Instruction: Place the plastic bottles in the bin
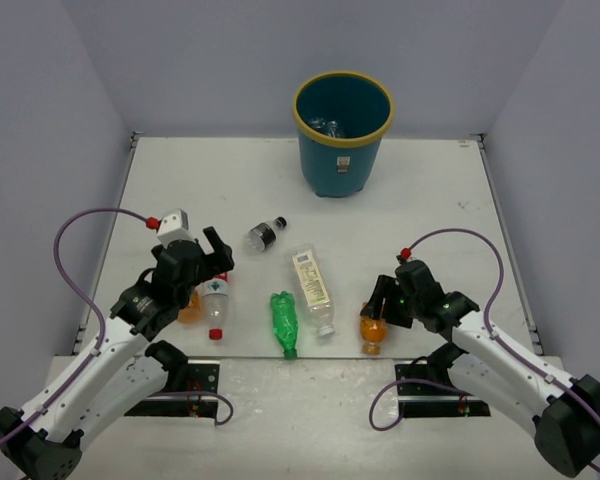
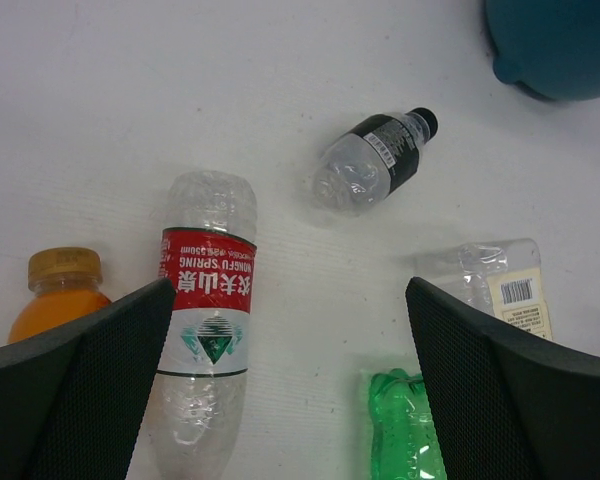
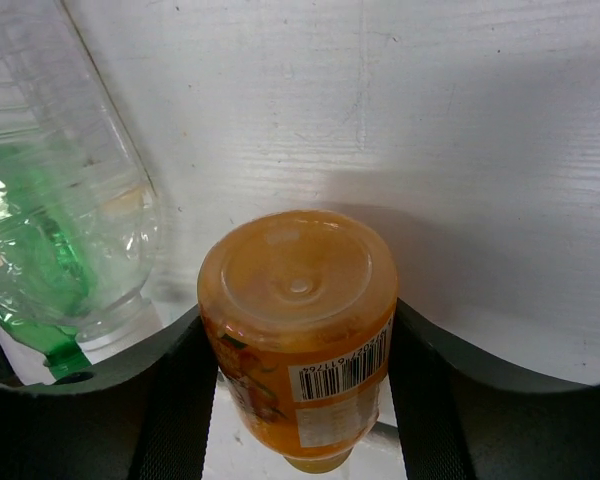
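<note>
The teal bin [image 1: 342,150] with a yellow rim stands at the back centre, with clear bottles [image 1: 327,126] inside. On the table lie a black-label bottle [image 1: 265,234], a pale-label bottle [image 1: 312,285], a green bottle [image 1: 283,322], a red-label bottle [image 1: 215,300] and an orange bottle [image 1: 189,306]. My left gripper [image 1: 206,256] is open and empty above the red-label bottle [image 2: 208,300]; the green bottle [image 2: 405,430] lies by its right finger. My right gripper [image 1: 378,312] is shut on a second orange bottle [image 3: 300,290], gripped across its body, low at the table.
Grey walls enclose the white table [image 1: 430,200] on three sides. The pale-label bottle [image 3: 70,200] and green bottle [image 3: 30,260] lie close to the left of my right gripper [image 3: 298,335]. The bin's base [image 2: 560,50] shows at the top right of the left wrist view.
</note>
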Available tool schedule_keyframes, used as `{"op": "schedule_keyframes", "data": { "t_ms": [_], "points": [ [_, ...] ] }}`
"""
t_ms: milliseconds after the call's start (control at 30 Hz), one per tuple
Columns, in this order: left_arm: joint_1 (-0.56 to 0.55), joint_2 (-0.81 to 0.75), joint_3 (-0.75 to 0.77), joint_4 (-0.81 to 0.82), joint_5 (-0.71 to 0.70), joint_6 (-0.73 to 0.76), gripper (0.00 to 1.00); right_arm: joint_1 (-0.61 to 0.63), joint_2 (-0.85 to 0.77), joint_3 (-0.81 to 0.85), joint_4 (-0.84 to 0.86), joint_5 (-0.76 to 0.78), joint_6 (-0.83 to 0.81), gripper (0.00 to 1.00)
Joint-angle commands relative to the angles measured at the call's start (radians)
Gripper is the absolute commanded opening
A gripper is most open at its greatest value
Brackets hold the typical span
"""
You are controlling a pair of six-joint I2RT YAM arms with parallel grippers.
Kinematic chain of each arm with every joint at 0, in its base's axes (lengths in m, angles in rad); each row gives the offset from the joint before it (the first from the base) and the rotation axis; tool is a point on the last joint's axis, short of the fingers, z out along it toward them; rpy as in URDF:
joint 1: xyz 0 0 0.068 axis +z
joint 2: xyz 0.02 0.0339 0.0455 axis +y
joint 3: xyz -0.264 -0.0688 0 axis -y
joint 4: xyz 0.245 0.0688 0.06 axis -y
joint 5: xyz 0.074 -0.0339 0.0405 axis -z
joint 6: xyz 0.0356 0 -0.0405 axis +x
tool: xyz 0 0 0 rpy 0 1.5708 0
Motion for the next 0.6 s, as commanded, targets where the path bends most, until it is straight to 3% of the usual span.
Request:
{"op": "schedule_keyframes", "data": {
  "t_ms": [0,300,367,433,567],
  "points": [
    [0.000,-0.005,-0.013,0.053,0.018,0.000,1.00,0.005,-0.044,0.155,0.029,0.031,-0.089,0.16],
    [0.001,0.002,0.009,0.011,0.010,-0.037,1.00,-0.001,0.095,0.686,0.120,0.263,-0.376,0.17],
    [0.001,0.005,0.011,-0.022,0.002,-0.059,1.00,-0.019,0.225,0.888,0.191,0.336,-0.445,0.17],
    [0.001,0.012,0.008,-0.055,-0.002,-0.075,1.00,-0.032,0.312,0.996,0.239,0.322,-0.534,0.18],
    [0.000,0.028,0.023,-0.133,-0.030,-0.114,1.00,-0.086,0.573,1.363,0.291,0.281,-0.638,0.19]
  ]
}}
